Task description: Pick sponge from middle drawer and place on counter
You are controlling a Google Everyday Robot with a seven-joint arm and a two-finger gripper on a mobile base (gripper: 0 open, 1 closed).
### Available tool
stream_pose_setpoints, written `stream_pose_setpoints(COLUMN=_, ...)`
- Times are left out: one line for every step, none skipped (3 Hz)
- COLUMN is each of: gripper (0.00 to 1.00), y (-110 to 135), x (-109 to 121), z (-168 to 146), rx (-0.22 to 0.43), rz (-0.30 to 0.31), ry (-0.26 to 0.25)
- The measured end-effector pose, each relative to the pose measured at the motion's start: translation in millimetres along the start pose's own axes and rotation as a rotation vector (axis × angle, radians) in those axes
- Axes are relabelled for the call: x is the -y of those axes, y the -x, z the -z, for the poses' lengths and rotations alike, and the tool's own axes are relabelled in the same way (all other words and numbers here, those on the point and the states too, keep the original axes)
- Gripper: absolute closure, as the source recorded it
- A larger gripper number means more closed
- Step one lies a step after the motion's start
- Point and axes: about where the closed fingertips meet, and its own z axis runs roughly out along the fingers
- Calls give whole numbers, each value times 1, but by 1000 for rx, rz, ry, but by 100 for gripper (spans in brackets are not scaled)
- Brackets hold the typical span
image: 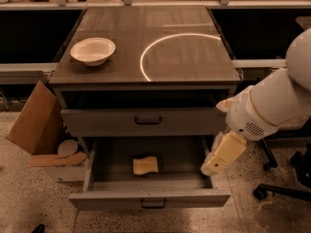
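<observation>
The pale yellow sponge (146,165) lies flat on the tray of the open middle drawer (150,198), a little left of centre. My gripper (210,168), a cream-coloured piece at the end of the white arm (272,106), hangs over the drawer's right end. It is to the right of the sponge and apart from it. The counter (189,57) is the dark wood-grain cabinet top with a bright white arc.
A white bowl (93,50) stands on the counter's left side. The upper grey drawer (146,122) sticks out slightly above the open one. A cardboard box (36,125) leans against the cabinet's left side. A chair base (282,188) stands on the speckled floor at the right.
</observation>
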Motion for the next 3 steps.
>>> stream_pose_setpoints(gripper=0, y=-11, x=-13, z=-69, rx=63, rz=-97, ry=47)
stream_pose_setpoints(gripper=0, y=-10, x=-35, z=-154, rx=120, rz=-167, ry=126)
stream_pose_setpoints(gripper=0, y=-8, x=-50, z=-201, rx=150, rz=-200, ry=192)
